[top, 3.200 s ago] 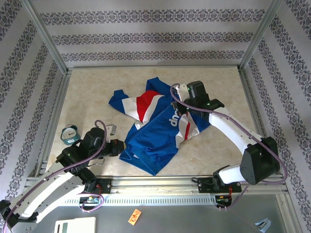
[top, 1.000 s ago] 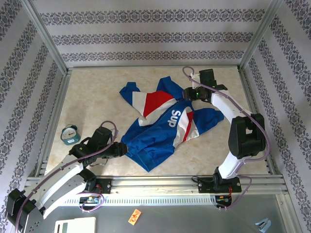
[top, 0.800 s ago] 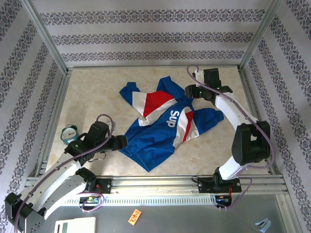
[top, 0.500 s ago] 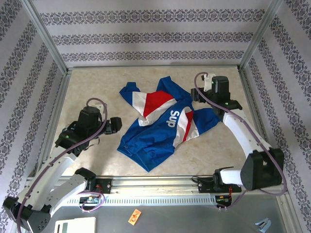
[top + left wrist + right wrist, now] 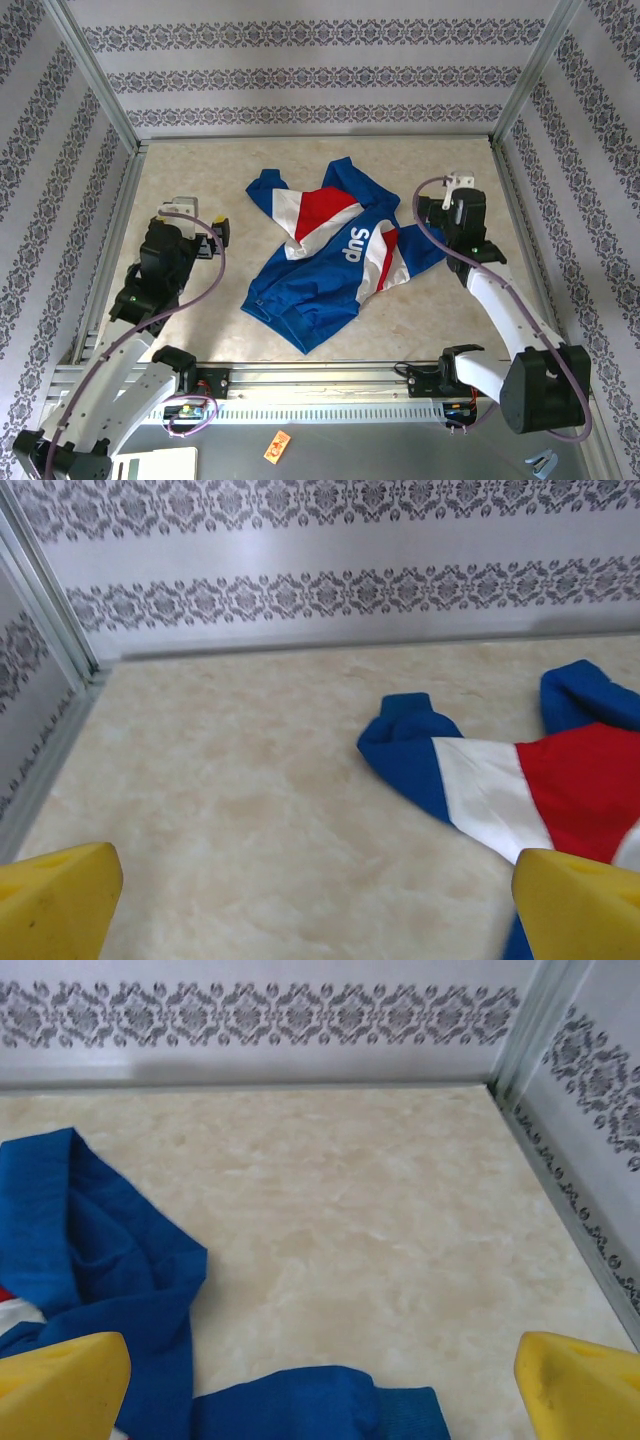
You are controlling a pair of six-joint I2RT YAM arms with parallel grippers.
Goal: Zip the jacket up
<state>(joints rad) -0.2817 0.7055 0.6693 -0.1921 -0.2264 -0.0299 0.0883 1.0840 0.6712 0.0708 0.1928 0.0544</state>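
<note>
The royal-blue jacket (image 5: 325, 265) with red and white panels and white "SUP" lettering lies crumpled on the middle of the table. My left gripper (image 5: 210, 232) hovers to its left, apart from it, with the yellow fingertips (image 5: 55, 900) spread wide over bare table. A blue sleeve (image 5: 415, 745) and the red and white panels lie ahead of it to the right. My right gripper (image 5: 452, 200) hangs off the jacket's right side, its fingertips (image 5: 580, 1385) also spread with nothing between them. Blue folds (image 5: 120, 1260) and a sleeve end (image 5: 330, 1400) lie just below and left of it.
Patterned walls and aluminium frame posts (image 5: 95, 85) enclose the marble-look table (image 5: 190, 180) on three sides. A metal rail (image 5: 320, 375) runs along the near edge by the arm bases. The right wall rail (image 5: 570, 1210) stands close to my right gripper.
Both grippers have let go of the jacket and drawn back. The left arm lifted away to the left rear, the right arm pulled toward the right. The jacket lies still.
</note>
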